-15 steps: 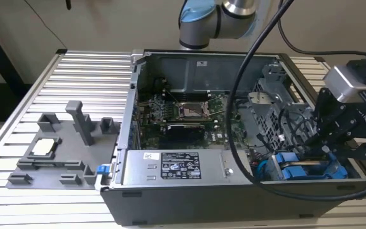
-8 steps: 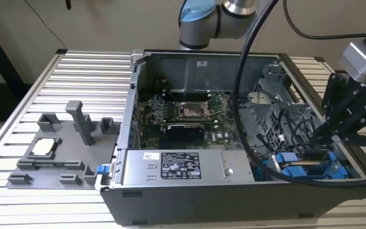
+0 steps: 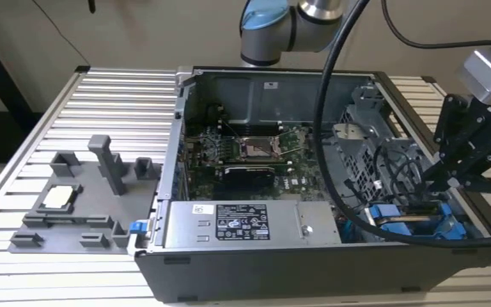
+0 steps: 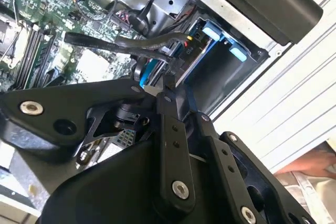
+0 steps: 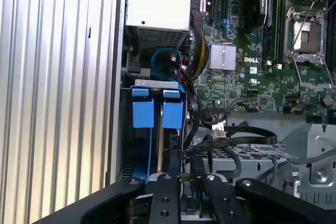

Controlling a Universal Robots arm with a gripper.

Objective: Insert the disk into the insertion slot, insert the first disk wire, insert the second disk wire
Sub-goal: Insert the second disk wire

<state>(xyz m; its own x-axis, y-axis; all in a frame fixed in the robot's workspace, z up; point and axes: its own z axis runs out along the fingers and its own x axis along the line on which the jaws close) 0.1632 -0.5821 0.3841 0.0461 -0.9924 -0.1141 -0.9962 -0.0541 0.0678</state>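
The disk (image 5: 157, 113), in its bright blue carrier with two blue end tabs, sits in the insertion slot (image 5: 125, 129) at the case's near corner on the exterior view's right (image 3: 416, 222). A black disk wire (image 5: 236, 141) loops across the cage, and its connector end (image 4: 189, 48) lies against the disk's edge. My gripper (image 5: 182, 169) is right at that end of the disk, and its fingers (image 4: 168, 129) converge on the wire's connector. In the exterior view the gripper (image 3: 444, 192) hangs just above the blue carrier.
The open case holds the green motherboard (image 3: 245, 153) and a grey power-supply box (image 3: 237, 224) with a sticker. Loose black cables (image 3: 390, 166) cross the perforated cage. A grey fixture tray (image 3: 75, 204) lies on the slatted table (image 3: 100, 102) at the exterior view's left.
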